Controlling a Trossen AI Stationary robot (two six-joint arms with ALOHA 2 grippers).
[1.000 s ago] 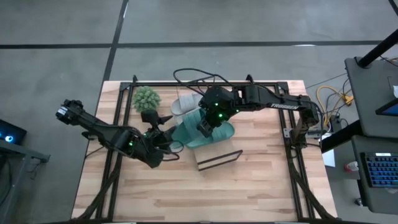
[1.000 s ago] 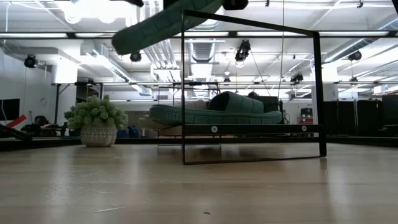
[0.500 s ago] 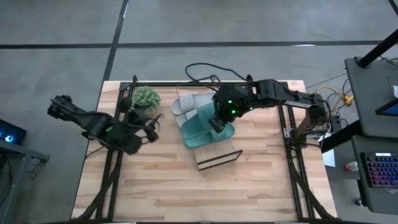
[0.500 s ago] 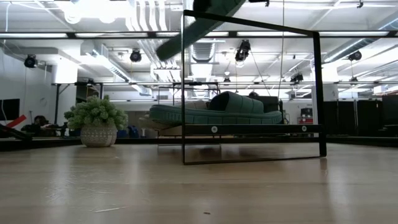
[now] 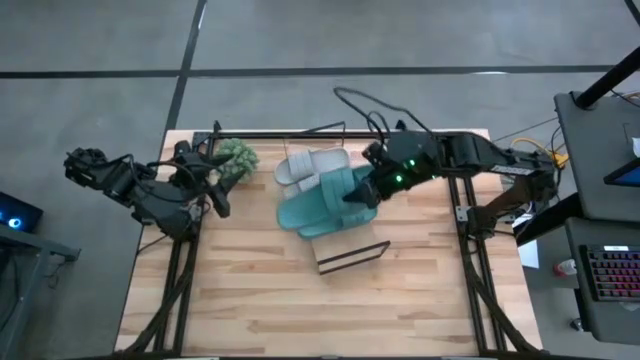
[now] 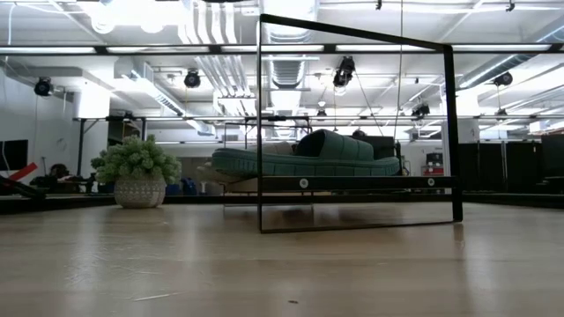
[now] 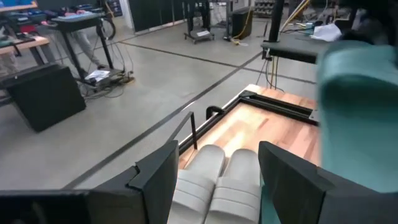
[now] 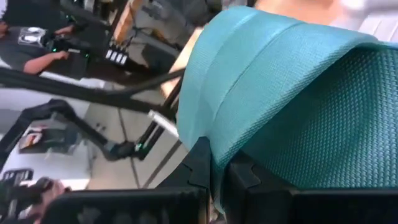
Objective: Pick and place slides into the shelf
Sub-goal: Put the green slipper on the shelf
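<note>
Teal slide lengthwise across table

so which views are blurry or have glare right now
Left wrist view: the teal sandal close to the lens is smeared, while the grey sandals are sharper. Low view: ceiling lights blow out. High view: even light, no glare.

We see a light wooden table inside a black frame — on it the potted plant at the far left, the light grey slides side by side, a teal slide beside them, and the wire-framed shelf nearer us.
</note>
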